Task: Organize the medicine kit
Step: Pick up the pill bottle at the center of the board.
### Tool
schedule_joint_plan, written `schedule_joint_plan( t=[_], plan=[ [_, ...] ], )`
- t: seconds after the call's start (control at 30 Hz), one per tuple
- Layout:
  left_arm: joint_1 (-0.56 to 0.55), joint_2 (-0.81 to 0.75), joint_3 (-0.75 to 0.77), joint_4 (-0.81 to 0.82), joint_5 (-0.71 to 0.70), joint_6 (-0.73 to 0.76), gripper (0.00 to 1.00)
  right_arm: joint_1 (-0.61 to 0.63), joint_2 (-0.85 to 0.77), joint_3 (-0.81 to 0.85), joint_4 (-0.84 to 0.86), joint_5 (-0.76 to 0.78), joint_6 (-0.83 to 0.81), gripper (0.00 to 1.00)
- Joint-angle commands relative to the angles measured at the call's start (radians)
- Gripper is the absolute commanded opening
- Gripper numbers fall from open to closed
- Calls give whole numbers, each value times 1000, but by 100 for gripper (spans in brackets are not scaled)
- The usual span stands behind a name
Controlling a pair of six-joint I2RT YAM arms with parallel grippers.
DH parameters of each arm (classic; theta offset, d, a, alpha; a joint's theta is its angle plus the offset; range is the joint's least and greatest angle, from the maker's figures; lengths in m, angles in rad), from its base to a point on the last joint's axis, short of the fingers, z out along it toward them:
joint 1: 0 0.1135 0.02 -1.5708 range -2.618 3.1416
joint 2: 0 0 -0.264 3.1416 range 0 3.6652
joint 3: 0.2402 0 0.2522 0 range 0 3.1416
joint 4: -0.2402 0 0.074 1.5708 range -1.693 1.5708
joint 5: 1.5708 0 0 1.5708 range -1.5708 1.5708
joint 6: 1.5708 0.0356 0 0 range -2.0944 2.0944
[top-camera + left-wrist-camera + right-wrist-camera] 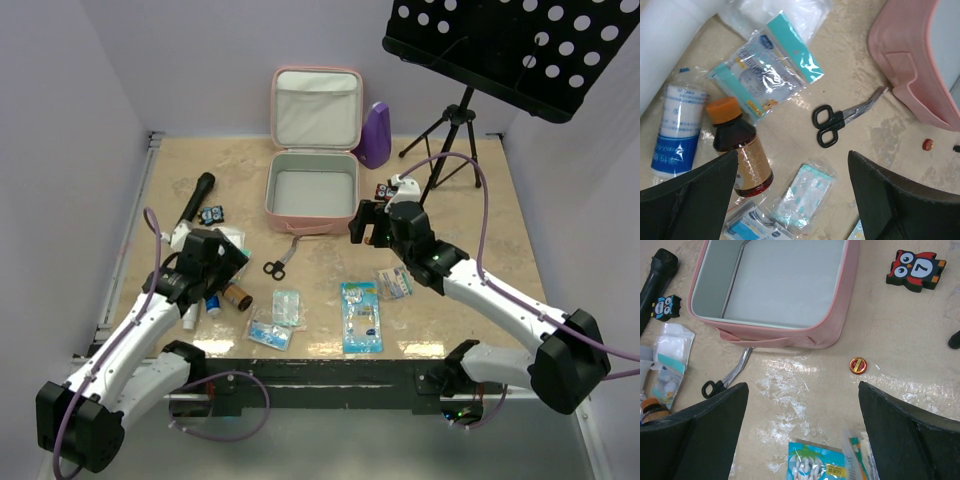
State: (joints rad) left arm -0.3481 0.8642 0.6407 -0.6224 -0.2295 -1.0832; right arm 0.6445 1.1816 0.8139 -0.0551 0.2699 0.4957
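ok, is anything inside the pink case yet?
Nothing visible. The tray of the medicine kit shows only bare grey lining in the top and right wrist views, and the lid lining looks bare. The near wall's inner face is hidden in both.

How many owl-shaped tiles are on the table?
2. The blue owl tile lies left of the medicine kit; the red owl tile lies right of it. Others may be hidden.

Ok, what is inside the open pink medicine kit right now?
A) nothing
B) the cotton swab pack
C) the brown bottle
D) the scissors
A: the medicine kit shows only bare grey lining in the right wrist view, and the scissors, brown bottle and cotton swab pack all lie outside it.
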Motion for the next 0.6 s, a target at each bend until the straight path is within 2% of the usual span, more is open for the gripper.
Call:
schedule_joint_plan(
  t=[0.0,0.23,0.57],
  plan=[
    [-8,24,-27,-102,-28,-173,94,3,1,10,8,-27,-2,96],
    [-12,114,0,-152,-51,-216,91,3,-10,4,-3,-34,-2,95],
    [-25,229,10,-129,-71,-201,84,3,-30,10,-26,-28,7,95]
  ],
)
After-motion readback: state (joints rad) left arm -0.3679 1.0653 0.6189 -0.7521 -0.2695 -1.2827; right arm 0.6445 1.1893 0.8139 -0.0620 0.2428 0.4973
